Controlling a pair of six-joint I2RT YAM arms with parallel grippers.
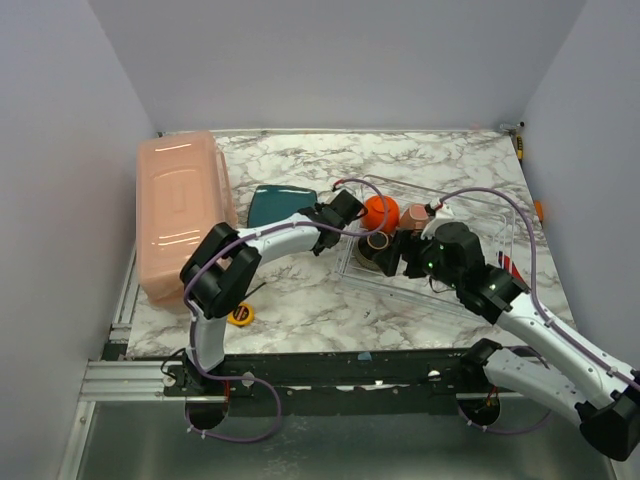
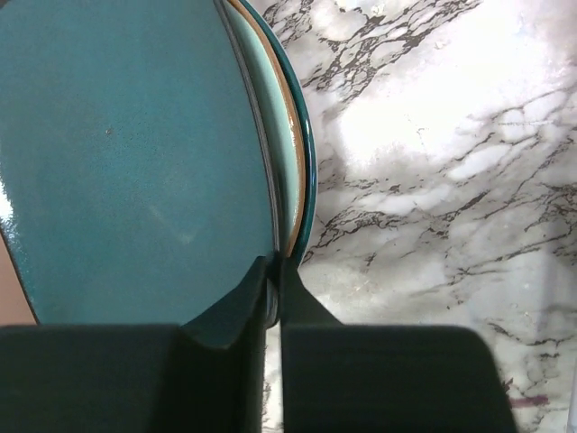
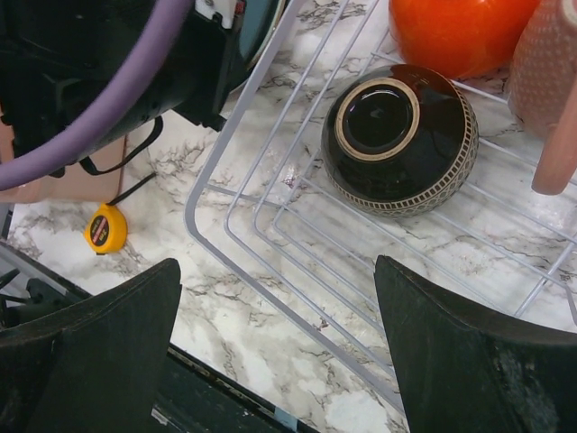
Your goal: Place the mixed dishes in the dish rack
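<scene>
Teal plate (image 2: 135, 153), orange bowl (image 3: 460, 32), dark brown bowl (image 3: 401, 144); the table (image 2: 451, 180) is white marble veined grey.

Off to my left, a long salmon-pink tub (image 1: 178, 215) lies lid-up along the left edge of the table (image 1: 300, 290). Its length runs from front to back, and its far end is close to the back wall (image 1: 340, 60). A small yellow tape measure (image 1: 240, 315) lies flat on the white, grey-veined marble near the tub's near right corner, not touching it. It has a dark patch on its face. Plain pale walls close the table in on three sides. A ribbed aluminium rail (image 1: 120, 375) runs below the front-left corner. Something small and orange (image 1: 539, 210) sits at the right edge, too small for me to make out.
</scene>
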